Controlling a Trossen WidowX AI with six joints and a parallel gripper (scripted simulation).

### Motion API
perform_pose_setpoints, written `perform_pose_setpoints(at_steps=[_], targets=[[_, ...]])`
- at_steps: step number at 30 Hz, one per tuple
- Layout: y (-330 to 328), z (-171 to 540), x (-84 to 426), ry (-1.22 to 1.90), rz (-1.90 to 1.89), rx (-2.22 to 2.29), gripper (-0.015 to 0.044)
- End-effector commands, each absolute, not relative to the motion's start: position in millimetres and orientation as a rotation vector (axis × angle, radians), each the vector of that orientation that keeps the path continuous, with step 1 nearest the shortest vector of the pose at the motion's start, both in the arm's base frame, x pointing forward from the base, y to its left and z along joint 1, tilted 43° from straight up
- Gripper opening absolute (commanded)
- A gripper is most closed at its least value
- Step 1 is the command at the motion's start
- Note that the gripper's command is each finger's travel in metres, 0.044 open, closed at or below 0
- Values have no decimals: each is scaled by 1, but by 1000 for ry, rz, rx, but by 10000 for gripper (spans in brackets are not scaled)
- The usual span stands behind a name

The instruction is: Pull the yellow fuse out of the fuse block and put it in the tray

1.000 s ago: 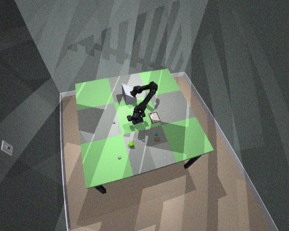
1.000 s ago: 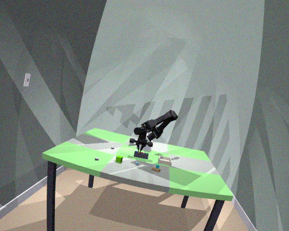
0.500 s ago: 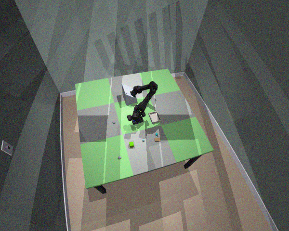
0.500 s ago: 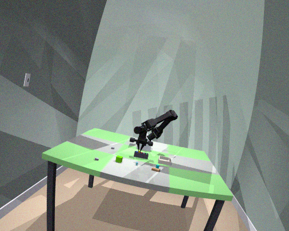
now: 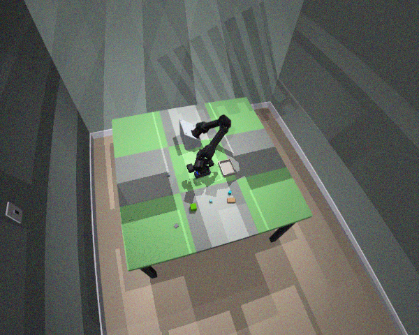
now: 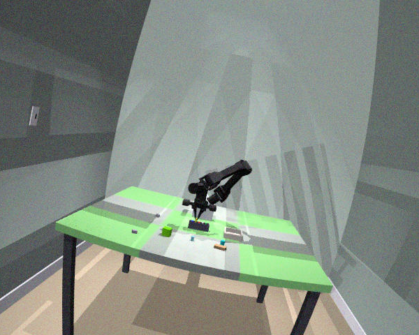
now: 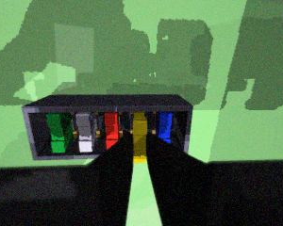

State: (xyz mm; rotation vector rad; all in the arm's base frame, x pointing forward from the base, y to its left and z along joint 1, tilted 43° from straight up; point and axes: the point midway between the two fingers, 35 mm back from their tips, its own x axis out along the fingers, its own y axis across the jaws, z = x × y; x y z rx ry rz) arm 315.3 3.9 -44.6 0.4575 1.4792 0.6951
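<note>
"Since the grip comes first, what has the tool (image 5: 201,168) (image 6: 196,218) (image 7: 139,139) got?"

"It's nearly closed, with the yellow fuse (image 6: 196,220) (image 7: 140,123) pinched between its fingers. So I'd count the grasp as done."

"And the pull?"

"Begun, I'd judge. The yellow fuse is over its slot in the block (image 5: 202,174) (image 6: 199,226) (image 7: 108,101), and in the wrist view it seems to stand higher than the red fuse (image 7: 111,127) and the blue fuse (image 7: 165,126) on either side. Whether its lower end is out, I can't tell."

"What's left, then?"

"Most of the carrying. It should go straight up until it's well clear, because a tilt or an early sideways move could brush a neighbour. Then across to the tray (image 5: 228,175) (image 6: 233,236), which sits near the block but apart from it on the tabletop (image 5: 141,137) (image 6: 274,266)."

"Nothing delivered yet?"

"No, the tray has no fuse in it. Lowering the yellow one there and letting go both remain."
</note>
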Motion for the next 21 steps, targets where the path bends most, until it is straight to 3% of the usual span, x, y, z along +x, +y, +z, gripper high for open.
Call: perform_pose_setpoints(at_steps=[1,21], targets=[[1,-43,316,1478,694,451,0],[-5,-35,316,1478,694,452,0]])
